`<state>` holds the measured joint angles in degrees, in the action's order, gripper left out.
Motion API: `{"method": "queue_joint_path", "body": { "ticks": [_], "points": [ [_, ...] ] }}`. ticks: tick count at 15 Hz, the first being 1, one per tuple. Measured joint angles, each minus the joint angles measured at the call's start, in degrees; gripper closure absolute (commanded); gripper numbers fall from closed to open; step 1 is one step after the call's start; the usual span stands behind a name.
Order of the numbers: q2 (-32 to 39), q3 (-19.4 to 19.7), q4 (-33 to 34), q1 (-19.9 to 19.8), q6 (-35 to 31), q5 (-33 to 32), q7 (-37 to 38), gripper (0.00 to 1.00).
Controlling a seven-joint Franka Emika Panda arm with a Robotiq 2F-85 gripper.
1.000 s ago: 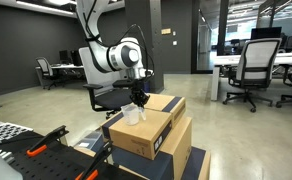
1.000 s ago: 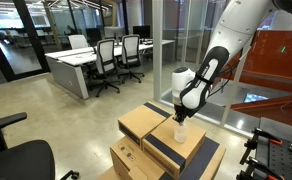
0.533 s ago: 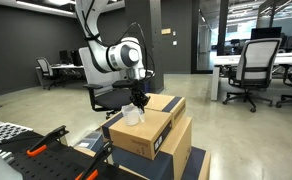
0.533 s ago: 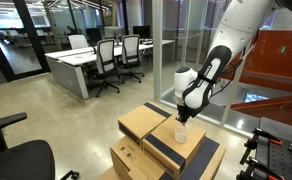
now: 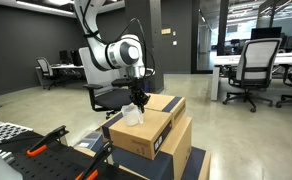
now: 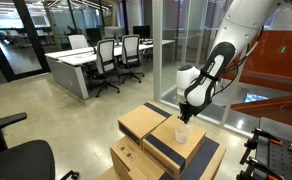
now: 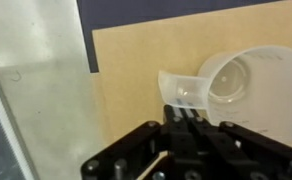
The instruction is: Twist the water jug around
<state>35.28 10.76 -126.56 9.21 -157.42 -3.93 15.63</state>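
Arm [image 5: 112, 55] bent downward, wrist vertical over the jug [image 5: 133, 117] standing on a box [image 5: 152, 138]; jaws nearly closed, pinching the jug's handle [image 7: 181, 93].

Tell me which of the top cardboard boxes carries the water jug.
The box under the gripper; the water jug rests on it. The neighbouring top box lies beside it.

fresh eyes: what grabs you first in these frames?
The big white arm bends down in the middle of an open office, its hand right over a small see-through jug that stands on a stack of cardboard boxes. In the wrist view the jug fills the upper right, its handle next to the hand; whether it is gripped is unclear. Office chairs stand behind.
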Motion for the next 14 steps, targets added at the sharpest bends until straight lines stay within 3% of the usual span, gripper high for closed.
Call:
{"method": "queue_joint_path", "body": {
  "ticks": [14],
  "points": [
    [-7.0,-0.17,-3.27,-0.93,-1.11,-0.04,-0.09,0.94]
  ]
}}
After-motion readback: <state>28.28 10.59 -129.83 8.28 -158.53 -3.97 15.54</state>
